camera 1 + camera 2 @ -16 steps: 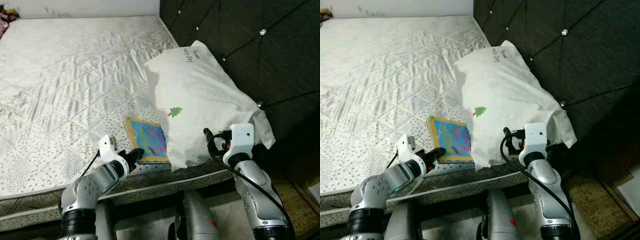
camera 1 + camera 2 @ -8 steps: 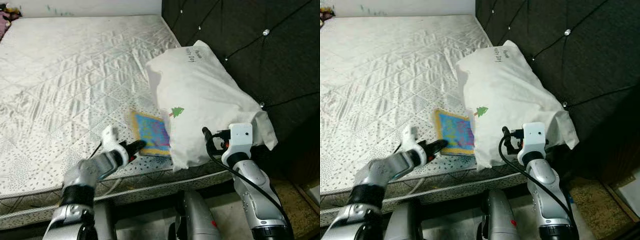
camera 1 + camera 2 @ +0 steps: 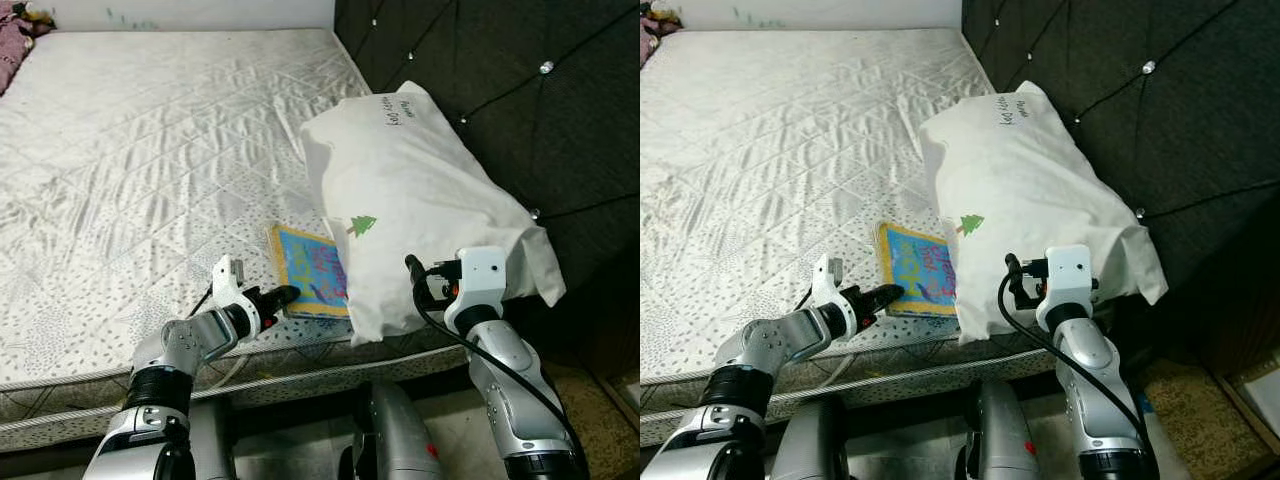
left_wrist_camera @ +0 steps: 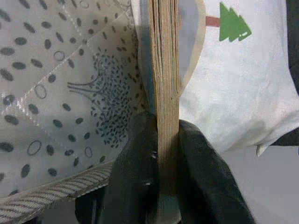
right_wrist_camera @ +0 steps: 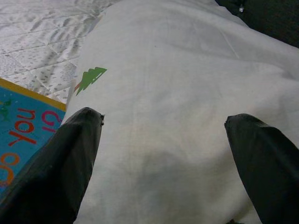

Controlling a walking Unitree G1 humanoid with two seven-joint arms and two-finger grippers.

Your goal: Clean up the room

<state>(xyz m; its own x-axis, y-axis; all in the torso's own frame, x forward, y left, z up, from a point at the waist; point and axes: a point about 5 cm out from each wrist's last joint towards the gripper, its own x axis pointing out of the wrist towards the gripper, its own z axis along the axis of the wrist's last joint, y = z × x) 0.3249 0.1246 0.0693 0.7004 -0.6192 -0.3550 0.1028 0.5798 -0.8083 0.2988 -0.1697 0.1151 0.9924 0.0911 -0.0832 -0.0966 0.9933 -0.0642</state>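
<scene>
The left gripper (image 3: 283, 296) is clamped on the near edge of a thin, brightly coloured picture book with a blue cover and yellow border (image 3: 311, 270); the left wrist view shows its page edges pinched between the two black fingers (image 4: 135, 163). The book lies flat on the white quilted mattress (image 3: 150, 150), at the near edge, with its right side tucked just under the large white pillow printed with a small green tree (image 3: 420, 200). The pillow leans against the dark tufted headboard (image 3: 520, 90).

The right gripper (image 5: 163, 154) hovers spread wide just in front of the pillow's near face, grasping nothing.

The step in hand looks like drawing the book out from under the pillow. The next move likely calls for laying it down flat by the pillow and letting go.

No bin or other container is in view.
</scene>
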